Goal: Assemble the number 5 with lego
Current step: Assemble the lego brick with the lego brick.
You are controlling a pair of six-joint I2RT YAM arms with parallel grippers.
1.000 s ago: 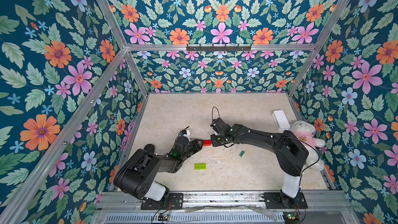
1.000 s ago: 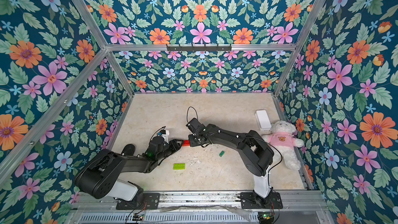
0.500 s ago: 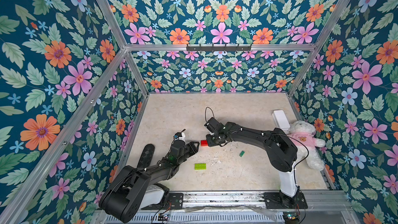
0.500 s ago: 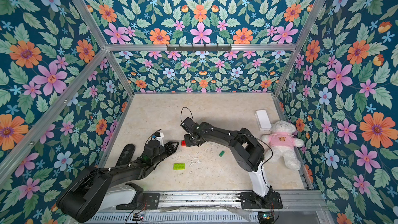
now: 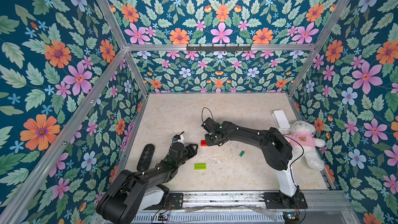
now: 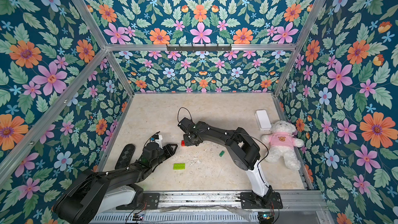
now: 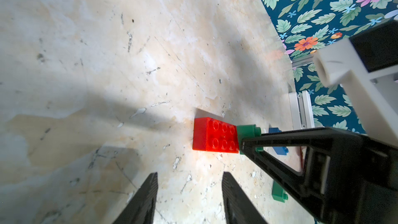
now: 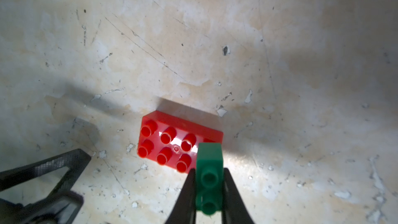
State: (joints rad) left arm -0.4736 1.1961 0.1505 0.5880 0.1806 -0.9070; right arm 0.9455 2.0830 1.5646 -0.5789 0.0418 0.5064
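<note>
Lego bricks lie loose on the table [image 5: 237, 108], so the 5 is not built yet. My left end effector [image 7: 189, 174] has its fingers apart and holds nothing. My right end effector [image 8: 209, 172] is squeezed on a little brick. The red brick [image 8: 178, 145] lies flat between them, bumps up. A lime brick [image 5: 200, 166] lies apart from it. The green brick [image 8: 210, 156] in my right grip sits over one end of the red one; I cannot tell if they touch. I think I should match it to the end bumps, keep it level, push straight down, and let the left fingers steady the red brick. A second green brick [image 5: 242, 153] waits nearby.
</note>
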